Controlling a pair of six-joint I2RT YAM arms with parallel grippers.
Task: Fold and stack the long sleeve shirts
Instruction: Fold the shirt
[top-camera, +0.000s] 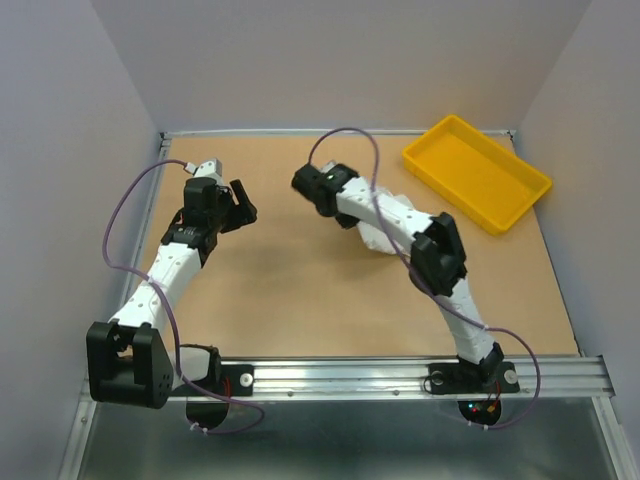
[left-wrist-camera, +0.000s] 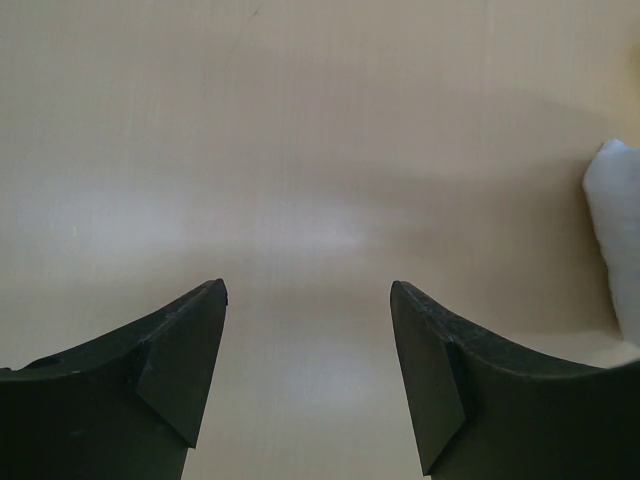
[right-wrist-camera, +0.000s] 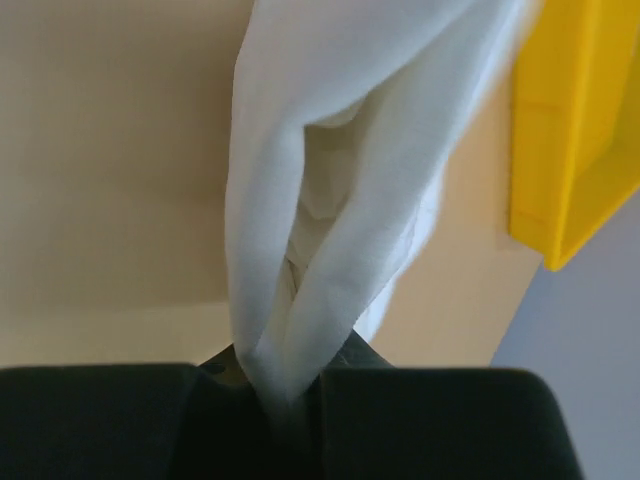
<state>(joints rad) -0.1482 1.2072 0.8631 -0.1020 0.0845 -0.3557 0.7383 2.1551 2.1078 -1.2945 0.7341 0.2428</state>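
Tan tabletop (top-camera: 300, 300), grey walls on three sides. Right gripper (right-wrist-camera: 290, 395) is clamped on a bunched fold of the white shirt (right-wrist-camera: 330, 150); the cloth runs out from between the jaws and widens away from them. Left gripper (left-wrist-camera: 308, 290) is released, jaws wide, nothing between them, over bare table. Only an edge of the shirt shows at the right of its wrist view. We put the shirt mid-table, crumpled under and beside the right arm, with the yellow tray (top-camera: 478, 172) near it at the far right corner.

Risks as we see them:
- The pinch is on a gathered lump, not a clean hem or corner, so a pull likely drags the whole bundle instead of spreading it.
- Thin fabric could slip out of the jaws under its own weight.
- Trailing cloth could snag the tray rim if the right arm swings that way.
- The left arm sits well apart from the shirt, so nothing pins the other side.

Hard to read: the right arm covers most of the shirt from above. We can't make out collar, sleeves or buttons, which part is pinched, or whether there's more than one shirt. The right fingertips are dark and blurred.
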